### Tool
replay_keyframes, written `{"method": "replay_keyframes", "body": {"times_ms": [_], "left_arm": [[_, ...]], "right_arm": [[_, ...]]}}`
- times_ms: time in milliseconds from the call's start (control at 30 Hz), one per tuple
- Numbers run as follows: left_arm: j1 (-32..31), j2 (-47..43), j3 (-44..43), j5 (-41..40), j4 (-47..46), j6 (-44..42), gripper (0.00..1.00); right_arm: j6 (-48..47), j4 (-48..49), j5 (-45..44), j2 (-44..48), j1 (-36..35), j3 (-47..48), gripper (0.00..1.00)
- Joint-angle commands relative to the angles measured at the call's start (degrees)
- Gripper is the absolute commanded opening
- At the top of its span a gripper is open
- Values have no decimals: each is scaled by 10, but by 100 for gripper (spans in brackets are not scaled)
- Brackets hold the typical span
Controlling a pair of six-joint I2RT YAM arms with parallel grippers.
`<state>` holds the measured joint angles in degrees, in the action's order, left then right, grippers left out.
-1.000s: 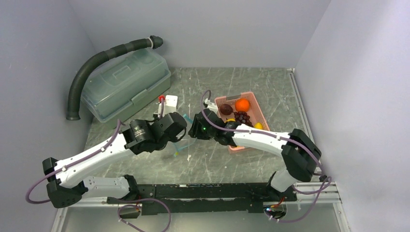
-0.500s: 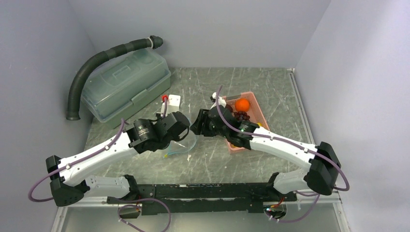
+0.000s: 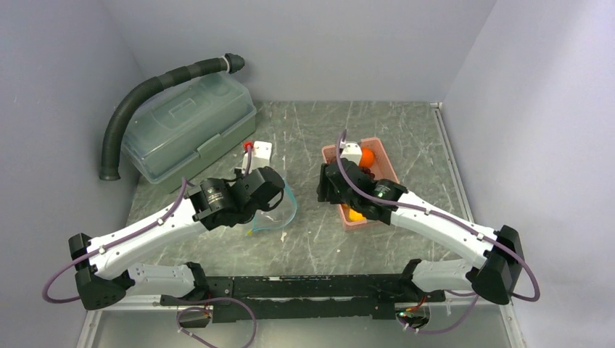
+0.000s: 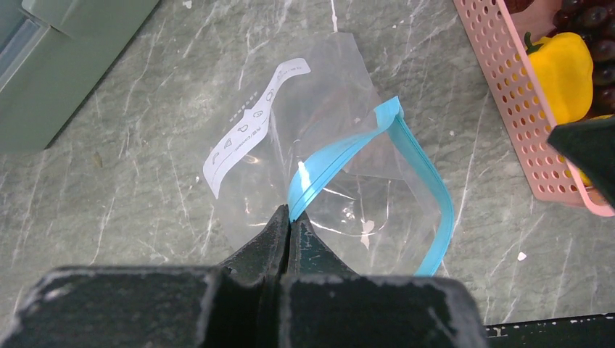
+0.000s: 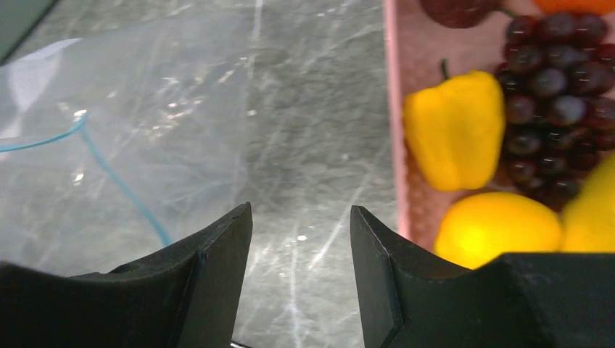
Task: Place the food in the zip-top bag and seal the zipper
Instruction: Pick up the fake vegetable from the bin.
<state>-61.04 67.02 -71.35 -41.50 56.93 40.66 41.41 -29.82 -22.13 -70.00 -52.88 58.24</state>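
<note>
The clear zip-top bag point(image 4: 326, 138) lies on the table with its mouth gaping and its white label patch point(image 4: 250, 134) on top. My left gripper point(image 4: 290, 215) point(image 3: 274, 206) is shut on the teal zipper point(image 4: 410, 156), pinching one lip and holding it up. The food sits in the pink basket point(image 5: 395, 109): a yellow piece point(image 5: 457, 127), grapes point(image 5: 558, 87), another yellow fruit point(image 5: 497, 228) and the orange point(image 3: 368, 156). My right gripper point(image 5: 301, 217) point(image 3: 325, 190) is open and empty, over bare table between the bag and the basket's left wall.
A large green-grey lidded box point(image 3: 190, 127) stands at the back left, with a black ribbed hose point(image 3: 145, 90) arching over it. A small white block with a red cap point(image 3: 258, 151) sits on my left wrist. Walls close in on three sides.
My right gripper has pulled away from the bag mouth to the right, toward the basket, and its jaws have spread wider. The left gripper keeps hold of the zipper, and the mouth now gapes wider.
</note>
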Motion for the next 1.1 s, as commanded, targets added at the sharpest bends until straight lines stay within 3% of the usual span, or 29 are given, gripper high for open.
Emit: {"method": "replay_keyframes", "body": {"times_ms": [0, 333, 467, 1067], "left_arm": [[2, -1, -10, -13, -26, -16, 0], [5, -4, -16, -4, -33, -37, 0], [6, -6, -16, 0, -36, -40, 0], [11, -23, -11, 4, -22, -37, 0]], "right_arm": [[-44, -65, -41, 22, 33, 21, 56], [-78, -67, 1, 46, 135, -24, 61], [-90, -58, 14, 15, 154, -21, 65], [-129, 26, 121, -116, 225, -3, 65]]}}
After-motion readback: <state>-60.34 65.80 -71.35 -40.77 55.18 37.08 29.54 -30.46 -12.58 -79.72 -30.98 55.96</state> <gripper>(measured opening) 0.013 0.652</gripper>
